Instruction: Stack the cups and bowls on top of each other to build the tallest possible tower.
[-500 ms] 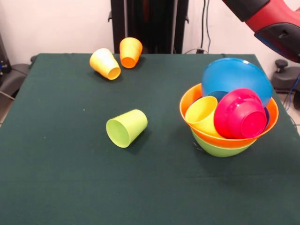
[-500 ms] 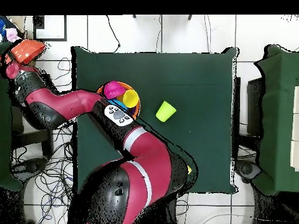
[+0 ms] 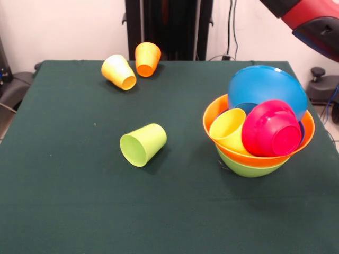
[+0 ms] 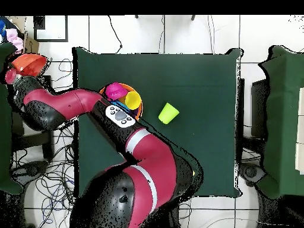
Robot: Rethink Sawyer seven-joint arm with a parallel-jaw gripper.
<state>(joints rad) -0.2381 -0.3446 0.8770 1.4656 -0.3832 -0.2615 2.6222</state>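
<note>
The tower stands at the table's right in the front view: a lime green bowl (image 3: 249,168) at the bottom and a large orange bowl (image 3: 214,114) on it. In the orange bowl lie a yellow cup (image 3: 229,130), a small magenta bowl (image 3: 271,129) and a tilted blue bowl (image 3: 267,85). A lime green cup (image 3: 143,144) lies on its side mid-table. Another yellow cup (image 3: 118,71) and an orange cup (image 3: 147,58) lie at the far edge. In the overhead view my gripper (image 4: 21,70) is off the table's left side, shut on a red-orange bowl (image 4: 28,61).
The dark green table (image 3: 63,201) bears the tower and the loose cups. My arm (image 4: 71,104) reaches over the tower (image 4: 122,98) in the overhead view and hides the two far cups there. Only a red arm link (image 3: 312,21) shows at the front view's top right. Cables lie on the floor (image 4: 47,178).
The arm's end with the red-orange bowl has shifted a little toward the robot's base side, still off the table. The arm link has risen in the front view. Cups and tower have not moved.
</note>
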